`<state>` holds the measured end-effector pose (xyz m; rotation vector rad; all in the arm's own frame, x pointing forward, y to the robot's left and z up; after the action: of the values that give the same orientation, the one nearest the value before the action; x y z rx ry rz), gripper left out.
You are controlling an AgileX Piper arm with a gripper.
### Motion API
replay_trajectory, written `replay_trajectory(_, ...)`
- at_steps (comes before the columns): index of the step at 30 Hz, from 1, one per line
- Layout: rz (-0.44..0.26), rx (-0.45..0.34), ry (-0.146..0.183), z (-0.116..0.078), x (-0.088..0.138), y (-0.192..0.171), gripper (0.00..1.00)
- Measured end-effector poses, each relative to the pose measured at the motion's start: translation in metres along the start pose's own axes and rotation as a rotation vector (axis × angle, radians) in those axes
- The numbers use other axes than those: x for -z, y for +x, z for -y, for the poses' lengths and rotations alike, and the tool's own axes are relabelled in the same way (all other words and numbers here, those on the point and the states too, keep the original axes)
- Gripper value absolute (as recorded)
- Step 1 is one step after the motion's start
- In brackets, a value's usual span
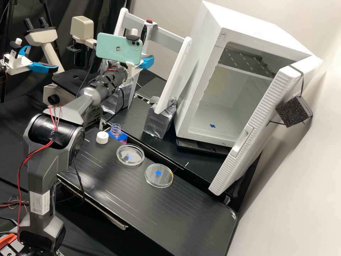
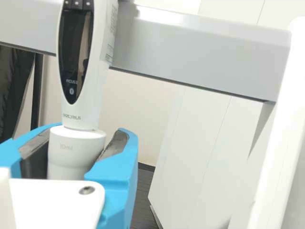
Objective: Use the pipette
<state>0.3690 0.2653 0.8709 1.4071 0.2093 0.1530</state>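
Bottle (image 1: 116, 130) open below the fingers (image 1: 147, 63), cap (image 1: 102, 137) beside it; one dish (image 1: 130, 164), then another dish (image 1: 158, 186), lower still, and the arm (image 1: 96, 90) reaches out high, gripper (image 1: 144, 64) closed snugly round the pipette (image 2: 80, 112)

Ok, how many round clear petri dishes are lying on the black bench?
2. One clear dish lies nearer the round white screw cap; the other dish lies nearer the open white door. The dark grey arm may hide more.
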Motion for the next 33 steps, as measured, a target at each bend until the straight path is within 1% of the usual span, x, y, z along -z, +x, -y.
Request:
replay_trajectory(5,0.002,0.000,0.000,0.000,-0.001,0.000,0.00)
replay_trajectory(9,0.005,0.002,0.014,-0.001,-0.002,0.000,0.00)
replay_trajectory(11,0.003,0.002,0.007,-0.001,-0.002,0.000,0.00)
replay_trajectory(14,0.001,0.002,0.009,-0.001,-0.002,0.000,0.00)
replay_trajectory(23,-0.010,0.012,0.031,-0.001,-0.003,0.001,0.00)
replay_trajectory(29,-0.021,0.024,0.037,-0.004,-0.005,0.000,0.00)
replay_trajectory(31,-0.020,0.035,0.061,-0.008,-0.004,-0.003,0.00)
replay_trajectory(33,-0.021,0.039,0.064,-0.011,-0.004,-0.005,0.00)
